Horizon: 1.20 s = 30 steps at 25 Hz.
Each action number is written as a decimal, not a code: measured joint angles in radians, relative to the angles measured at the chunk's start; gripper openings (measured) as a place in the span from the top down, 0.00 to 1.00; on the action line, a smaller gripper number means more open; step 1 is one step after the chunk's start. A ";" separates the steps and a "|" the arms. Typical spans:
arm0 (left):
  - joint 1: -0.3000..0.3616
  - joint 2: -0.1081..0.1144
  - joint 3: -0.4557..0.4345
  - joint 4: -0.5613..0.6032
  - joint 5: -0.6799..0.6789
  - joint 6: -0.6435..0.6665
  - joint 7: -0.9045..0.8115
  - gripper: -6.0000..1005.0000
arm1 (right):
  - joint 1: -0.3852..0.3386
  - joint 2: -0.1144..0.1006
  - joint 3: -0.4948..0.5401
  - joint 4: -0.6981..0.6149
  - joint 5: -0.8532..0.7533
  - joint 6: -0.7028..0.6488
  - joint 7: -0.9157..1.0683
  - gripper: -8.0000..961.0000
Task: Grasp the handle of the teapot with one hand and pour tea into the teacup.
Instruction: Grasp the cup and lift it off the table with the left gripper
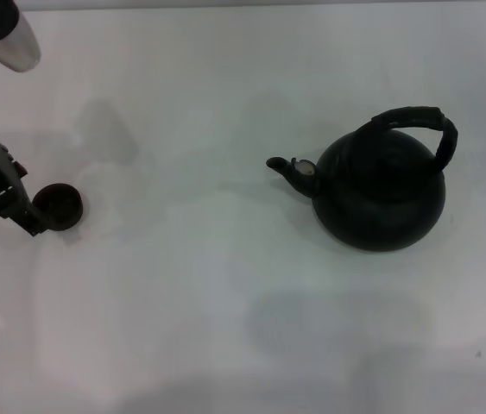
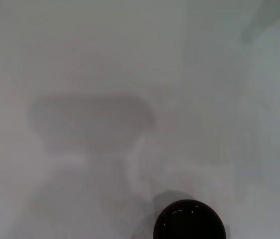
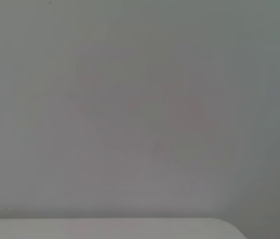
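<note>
L gripper (image 1: 37, 222) low at table's (image 1: 225, 302) left edge, fingertips right at teacup (image 1: 59, 207), touching its near-left side; can't tell how far open, but not gripping it. Cup sits upright on table, also seen in L wrist view (image 2: 189, 221). Teapot (image 1: 381, 190) well apart to right, upright, spout (image 1: 287, 169) toward cup, handle (image 1: 415, 121) arched on top, untouched. R gripper not visible.

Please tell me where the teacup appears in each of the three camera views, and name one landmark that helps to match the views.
Head view: the teacup stands at the far left, at the tip of the left gripper, far from the teapot.
Left wrist view: the teacup sits at the picture's lower edge, partly cut off.
Right wrist view: not in it; only a plain pale surface shows.
Shared landmark: the white table, seen around the cup in the head and left wrist views.
</note>
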 joint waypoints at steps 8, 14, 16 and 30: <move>0.004 -0.001 0.023 -0.037 0.003 0.057 -0.020 0.16 | -0.006 0.001 -0.001 0.000 -0.001 0.000 0.000 0.12; -0.008 -0.002 0.039 -0.076 0.008 0.111 -0.032 0.17 | -0.008 0.001 0.001 0.000 -0.001 0.001 0.000 0.12; -0.017 -0.001 0.042 -0.096 0.009 0.127 -0.036 0.17 | -0.009 0.001 0.003 0.000 0.000 0.002 0.000 0.12; -0.047 -0.002 0.043 -0.162 0.002 0.139 -0.044 0.20 | -0.009 0.001 0.004 -0.004 0.004 0.001 0.000 0.12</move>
